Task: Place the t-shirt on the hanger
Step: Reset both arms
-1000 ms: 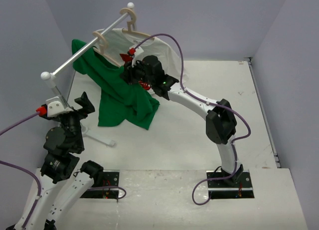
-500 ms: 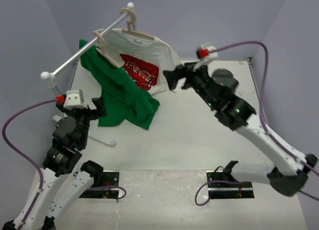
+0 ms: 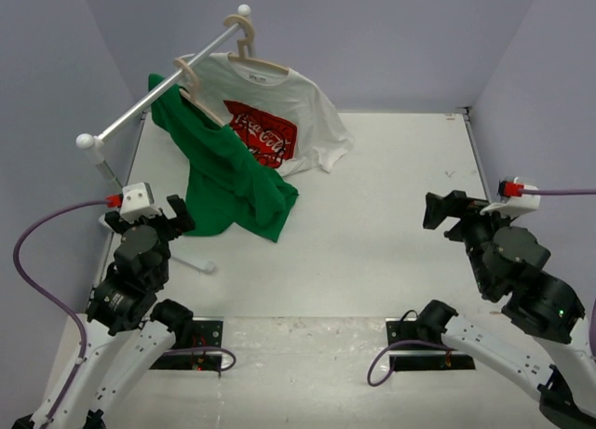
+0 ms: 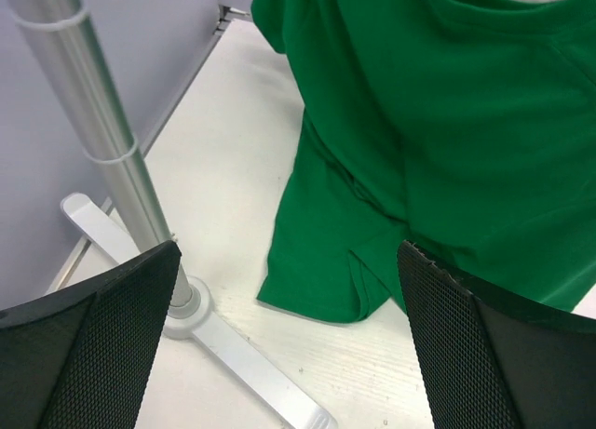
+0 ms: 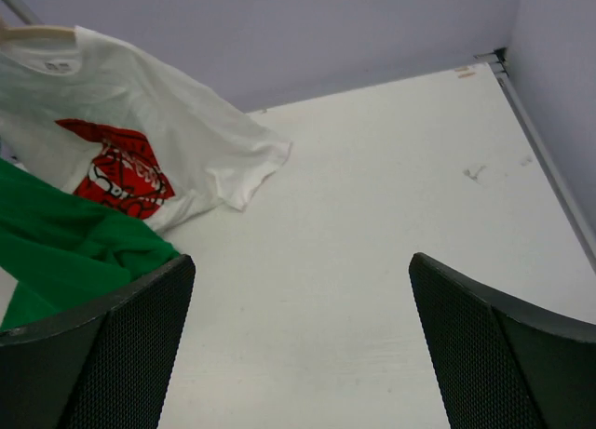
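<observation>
The green t-shirt (image 3: 228, 182) hangs from the beige hanger (image 3: 191, 83) on the rail, its lower part bunched on the table. It fills the top right of the left wrist view as the same t-shirt (image 4: 447, 122) and shows at the left edge of the right wrist view (image 5: 65, 252). My left gripper (image 3: 158, 220) is open near the rack's foot, short of the shirt's hem, its gripper (image 4: 289, 261) empty. My right gripper (image 3: 452, 210) is open at the near right, far from the shirt, and that gripper (image 5: 300, 261) holds nothing.
A white t-shirt with a red graphic (image 3: 279, 113) hangs on a second beige hanger (image 3: 244, 47) further along the silver rail (image 3: 140, 108). The rack's pole (image 4: 102, 140) and flat foot (image 4: 242, 355) stand close to my left gripper. Walls enclose the table.
My right arm has let go at the green shirt, opened its jaws and swung back to the near right. The left arm dropped a little. The white shirt's print is uncovered.
</observation>
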